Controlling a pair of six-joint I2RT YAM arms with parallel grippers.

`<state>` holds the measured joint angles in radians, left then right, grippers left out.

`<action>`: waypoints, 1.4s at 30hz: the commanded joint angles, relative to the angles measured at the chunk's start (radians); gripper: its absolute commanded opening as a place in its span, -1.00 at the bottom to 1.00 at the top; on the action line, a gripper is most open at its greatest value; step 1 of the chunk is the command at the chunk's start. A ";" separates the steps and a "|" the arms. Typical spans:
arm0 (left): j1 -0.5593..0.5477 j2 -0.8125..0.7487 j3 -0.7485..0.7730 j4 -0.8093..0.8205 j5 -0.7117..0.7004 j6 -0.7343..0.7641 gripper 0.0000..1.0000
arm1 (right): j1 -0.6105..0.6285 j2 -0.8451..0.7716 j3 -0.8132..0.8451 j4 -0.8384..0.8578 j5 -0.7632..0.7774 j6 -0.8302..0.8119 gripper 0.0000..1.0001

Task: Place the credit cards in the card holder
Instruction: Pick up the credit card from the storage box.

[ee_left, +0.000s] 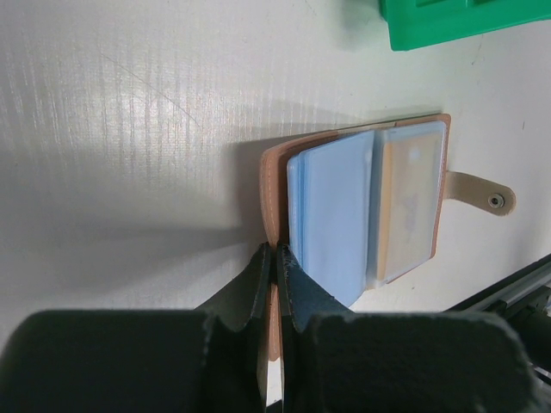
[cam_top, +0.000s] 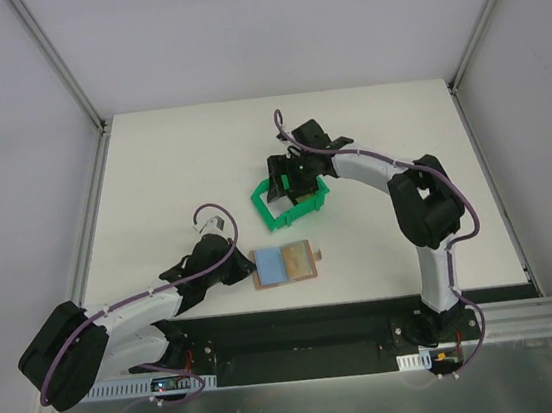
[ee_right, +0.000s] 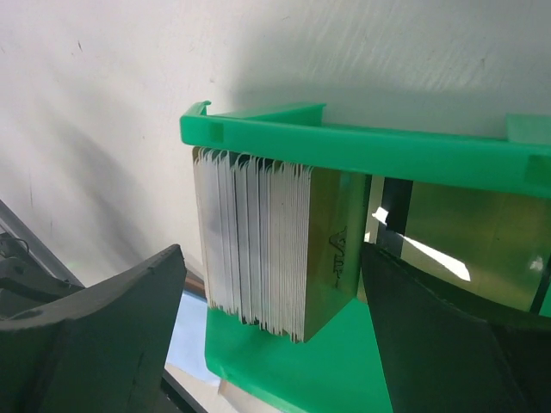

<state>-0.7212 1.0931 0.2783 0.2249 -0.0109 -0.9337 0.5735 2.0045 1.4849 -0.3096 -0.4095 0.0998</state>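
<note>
The card holder (cam_top: 285, 264), a tan leather wallet with blue-grey pockets, lies open on the table. In the left wrist view, the card holder (ee_left: 362, 202) has its snap tab (ee_left: 484, 194) out to the right. My left gripper (ee_left: 275, 258) is shut on its tan left edge, low at the table (cam_top: 246, 268). The credit cards (ee_right: 254, 249) stand on edge as a white-grey stack in the green bin (ee_right: 362, 146), with a gold-olive card (ee_right: 331, 245) facing right. My right gripper (ee_right: 271, 323) is open, its fingers wide on either side of the stack, above the bin (cam_top: 288, 180).
The green bin (cam_top: 293, 204) stands just behind the card holder, near the table's middle. It also shows at the top of the left wrist view (ee_left: 456, 21). A black strip (cam_top: 301, 326) runs along the table's front edge by the arm bases.
</note>
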 commanded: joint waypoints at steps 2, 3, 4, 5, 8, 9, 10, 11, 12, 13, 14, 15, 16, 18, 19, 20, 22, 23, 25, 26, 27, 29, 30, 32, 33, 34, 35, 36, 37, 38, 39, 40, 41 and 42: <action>-0.009 0.005 0.007 0.019 -0.020 -0.004 -1.00 | 0.002 0.023 0.044 0.012 -0.061 -0.009 0.70; -0.007 0.007 0.007 0.018 -0.020 -0.004 -1.00 | 0.000 0.026 0.048 0.015 -0.072 -0.009 0.69; -0.007 0.007 0.009 0.017 -0.020 -0.004 -1.00 | 0.000 0.025 0.049 0.014 -0.090 -0.009 0.68; -0.007 0.007 0.010 0.019 -0.020 -0.004 -1.00 | -0.001 0.027 0.049 0.017 -0.107 -0.009 0.65; -0.007 0.007 0.012 0.019 -0.020 -0.002 -1.00 | -0.007 0.022 0.052 0.023 -0.143 -0.005 0.55; -0.007 0.008 0.012 0.018 -0.018 -0.001 -1.00 | -0.009 0.020 0.052 0.024 -0.147 -0.003 0.51; -0.007 0.008 0.015 0.016 -0.018 -0.001 -1.00 | -0.012 0.014 0.051 0.026 -0.150 -0.003 0.47; -0.007 0.008 0.015 0.019 -0.018 -0.001 -1.00 | -0.014 0.011 0.049 0.026 -0.150 -0.003 0.45; -0.007 0.008 0.015 0.018 -0.017 -0.002 -1.00 | -0.014 0.010 0.049 0.026 -0.152 -0.003 0.41; -0.007 0.010 0.016 0.016 -0.015 -0.001 -1.00 | -0.017 0.005 0.048 0.026 -0.155 -0.005 0.37; -0.007 0.011 0.018 0.019 -0.015 0.001 -1.00 | -0.015 0.002 0.048 0.026 -0.158 -0.003 0.35; -0.007 0.010 0.018 0.018 -0.015 0.003 -1.00 | -0.017 -0.001 0.046 0.027 -0.158 -0.003 0.29; -0.007 0.010 0.018 0.017 -0.015 0.003 -1.00 | -0.018 -0.003 0.046 0.027 -0.163 -0.005 0.26; -0.007 0.011 0.018 0.017 -0.014 0.003 -1.00 | -0.020 -0.004 0.044 0.029 -0.169 -0.003 0.20; -0.007 0.011 0.018 0.019 -0.014 0.003 -1.00 | -0.021 -0.006 0.044 0.027 -0.172 -0.003 0.17; -0.007 0.013 0.018 0.018 -0.014 0.003 -1.00 | -0.021 -0.007 0.044 0.027 -0.172 -0.005 0.10; -0.007 0.013 0.018 0.018 -0.014 0.001 -1.00 | -0.024 -0.010 0.043 0.023 -0.167 -0.002 0.05; -0.007 0.011 0.018 0.017 -0.014 0.001 -1.00 | -0.023 -0.012 0.043 0.023 -0.163 -0.002 0.00; -0.006 0.011 0.018 0.017 -0.014 0.001 -1.00 | -0.024 -0.015 0.043 0.020 -0.158 -0.003 -0.06; -0.006 0.008 0.018 0.019 -0.012 0.003 -1.00 | -0.024 -0.016 0.043 0.017 -0.154 -0.005 -0.12; -0.007 0.010 0.018 0.019 -0.014 0.003 -1.00 | -0.024 -0.016 0.044 0.017 -0.152 -0.005 -0.19; -0.007 0.013 0.021 0.018 -0.014 0.003 -1.00 | -0.026 -0.019 0.046 0.012 -0.149 -0.005 -0.24; -0.007 0.013 0.019 0.017 -0.014 0.003 -1.00 | -0.027 -0.019 0.046 0.010 -0.147 -0.008 -0.27; -0.007 0.014 0.019 0.019 -0.012 0.004 -1.00 | -0.027 -0.023 0.048 0.007 -0.143 -0.006 -0.36; -0.007 0.014 0.019 0.021 -0.011 0.004 -1.00 | -0.029 -0.026 0.048 0.007 -0.141 -0.008 -0.41; -0.007 0.014 0.019 0.021 -0.012 0.004 -1.00 | -0.029 -0.026 0.048 0.006 -0.143 -0.009 -0.44; -0.007 0.014 0.019 0.021 -0.012 0.004 -1.00 | -0.031 -0.029 0.049 0.003 -0.137 -0.011 -0.50; -0.009 0.014 0.019 0.021 -0.011 0.006 -1.00 | -0.032 -0.035 0.048 0.001 -0.127 -0.014 -0.54; -0.007 0.016 0.019 0.019 -0.011 0.006 -1.00 | -0.031 -0.039 0.049 -0.003 -0.115 -0.018 -0.56; -0.007 0.014 0.019 0.019 -0.012 0.006 -1.00 | -0.031 -0.046 0.052 -0.012 -0.101 -0.025 -0.60; -0.007 0.013 0.019 0.021 -0.014 0.006 -1.00 | -0.031 -0.049 0.054 -0.019 -0.092 -0.034 -0.64; -0.007 0.013 0.018 0.022 -0.012 0.004 -1.00 | -0.031 -0.052 0.060 -0.029 -0.077 -0.041 -0.70; -0.007 0.010 0.015 0.024 -0.015 0.004 -1.00 | -0.031 -0.055 0.064 -0.040 -0.063 -0.051 -0.74; -0.007 0.008 0.016 0.022 -0.015 0.004 -1.00 | -0.031 -0.058 0.069 -0.048 -0.048 -0.060 -0.77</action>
<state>-0.7212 1.0996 0.2783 0.2276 -0.0109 -0.9329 0.5419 2.0285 1.4986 -0.3168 -0.5045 0.0834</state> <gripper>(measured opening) 0.006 0.147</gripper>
